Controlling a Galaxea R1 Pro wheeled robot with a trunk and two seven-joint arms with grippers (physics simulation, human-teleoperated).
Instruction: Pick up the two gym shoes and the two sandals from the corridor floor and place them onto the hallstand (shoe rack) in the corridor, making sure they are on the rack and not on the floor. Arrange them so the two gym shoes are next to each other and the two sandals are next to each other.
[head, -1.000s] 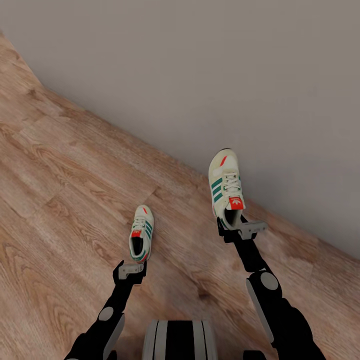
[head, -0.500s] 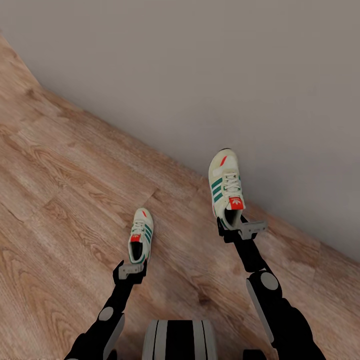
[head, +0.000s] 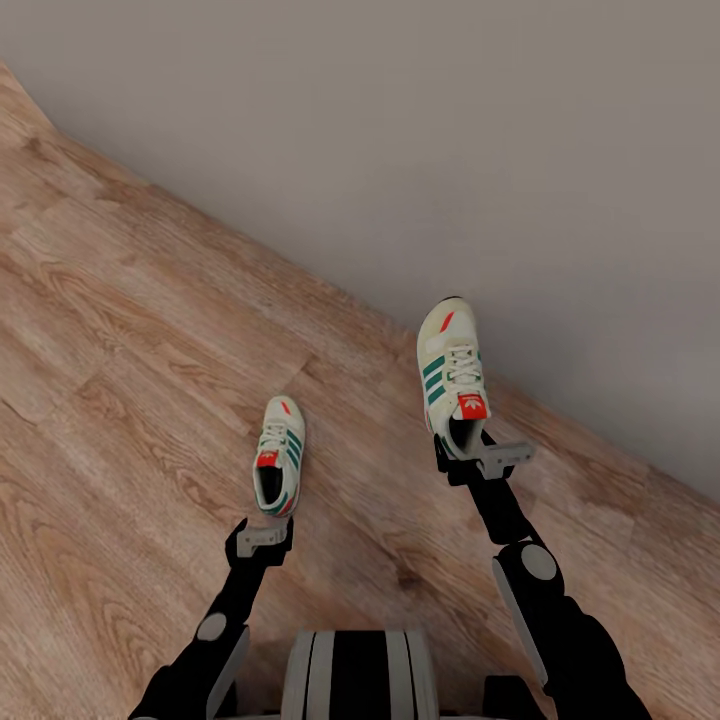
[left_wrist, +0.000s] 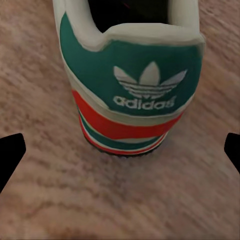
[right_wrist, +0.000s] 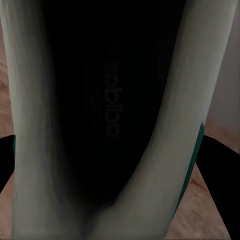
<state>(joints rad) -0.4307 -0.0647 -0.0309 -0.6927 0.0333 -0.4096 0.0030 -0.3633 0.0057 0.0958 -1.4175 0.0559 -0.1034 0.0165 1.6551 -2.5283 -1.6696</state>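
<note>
Two cream-white gym shoes with green stripes show in the head view. One gym shoe lies on the corridor floor, toe pointing away from me. My left gripper is open just behind its heel, not touching it. In the left wrist view the green and red heel stands ahead of the left gripper, whose fingertips are spread wide. The other gym shoe is lifted off the floor, with my right gripper shut on its heel. Its dark inside faces the right wrist camera. The sandals and the hallstand are out of view.
A plain grey wall runs diagonally across the far side, meeting the wood planks close beyond the held shoe. Open floor stretches to the left. My base shows at the bottom of the head view.
The whole head view has shifted, so the wall line and planks sit differently. The shoe on the floor now lies a little farther from my left gripper. The right gripper's hold is unchanged.
</note>
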